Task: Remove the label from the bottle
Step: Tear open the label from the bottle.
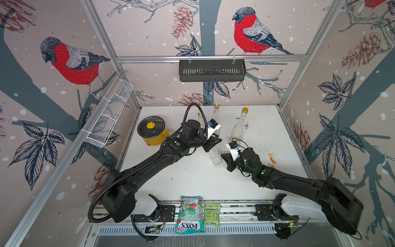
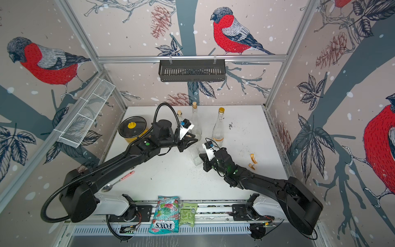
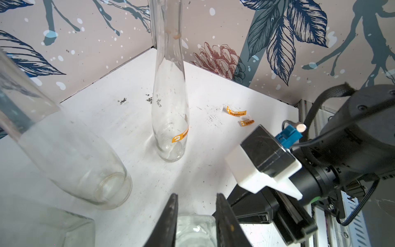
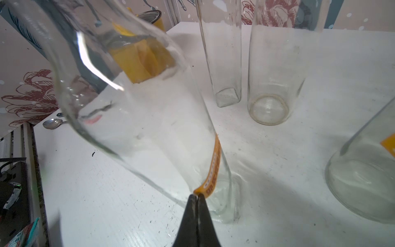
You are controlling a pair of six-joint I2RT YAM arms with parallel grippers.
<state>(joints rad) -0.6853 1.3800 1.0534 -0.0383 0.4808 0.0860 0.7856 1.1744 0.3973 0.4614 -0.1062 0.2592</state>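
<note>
Label and jaws meet low on the bottle. The right arm's jaws are pressed together, with the orange strip's free end pinched between their tips. From that pinch the strip runs away around the glass, roughly across the bottle's long axis. We judge that the coming pull turns on this: drawing back towards 4 o'clock, the way the right arm reaches in, would peel the strip along its own length.

In both top views the bottle stands near the middle of the tabletop. The right jaws are at its 3 o'clock side, and the left arm comes in from 8 o'clock to its upper part. The left jaws are closed on the bottle, one on either side of the glass. The right arm is plainly nearer the label.

Only the right wrist view shows the pinch; from above we cannot make out this label at all. The left wrist view adds the left jaws' hold, a second bottle farther off wearing its own orange band, and two peeled scraps on the tabletop.
</note>
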